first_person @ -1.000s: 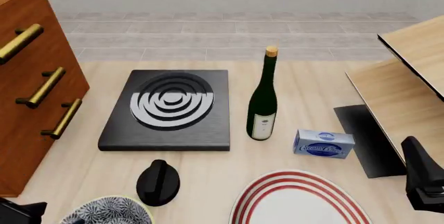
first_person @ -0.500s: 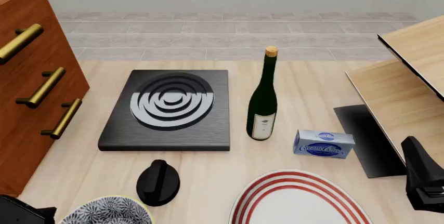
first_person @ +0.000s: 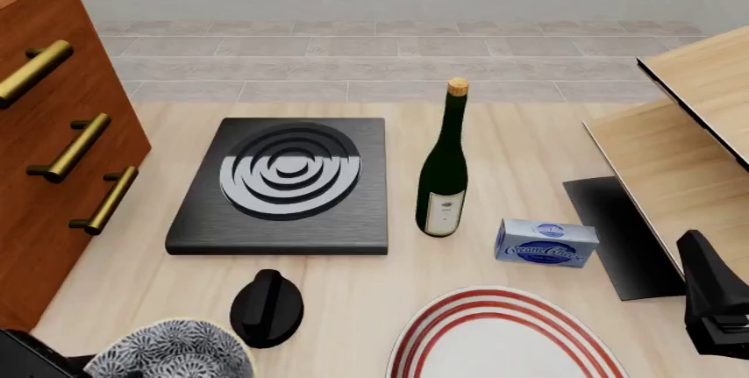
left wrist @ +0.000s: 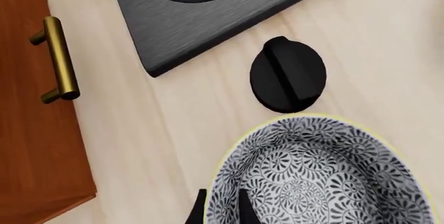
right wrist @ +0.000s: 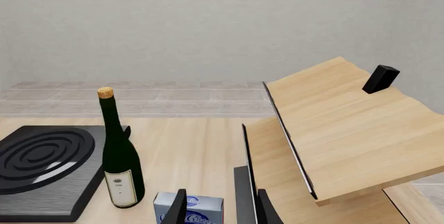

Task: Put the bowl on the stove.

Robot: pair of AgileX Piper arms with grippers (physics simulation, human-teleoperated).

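The bowl (left wrist: 319, 177), patterned black and white with a pale yellow rim, fills the near part of the left wrist view. My left gripper (left wrist: 222, 211) has one finger inside the rim and one outside, shut on the bowl's wall. In the front view the bowl (first_person: 170, 350) sits tilted at the bottom left edge, with the left arm's dark body beside it. The stove (first_person: 281, 181) is a black slab with grey-white rings, farther back on the table and bare on top. My right gripper (right wrist: 220, 211) stands open and holds nothing, off at the right.
A black round knob (first_person: 267, 308) lies between bowl and stove. A green wine bottle (first_person: 444, 167) stands right of the stove, a blue box (first_person: 545, 243) beside it. A red-ringed plate (first_person: 503, 334) is at front centre. A drawer cabinet (first_person: 47, 132) flanks the left, a wooden shelf (first_person: 690, 132) the right.
The bowl has tipped up and shifted slightly left at the bottom of the front view. The left arm has crept in beside it. The right arm has not moved.
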